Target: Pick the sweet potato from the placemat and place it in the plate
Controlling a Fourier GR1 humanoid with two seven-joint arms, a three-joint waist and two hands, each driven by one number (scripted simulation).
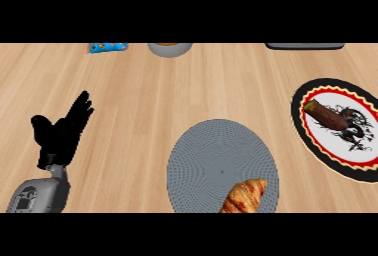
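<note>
Left hand (63,132) resting, fingers straight, holding nothing. Sweet potato (328,116) lying on placemat well right of hand; plate sitting between.

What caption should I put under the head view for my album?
Sweet potato on the placemat, croissant on the grey plate, left robot hand resting open nearby.

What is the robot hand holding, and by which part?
Nothing visible is held. The left robot hand rests open at the view's left; the sweet potato lies untouched at the right. The right robot hand is unseen.
</note>
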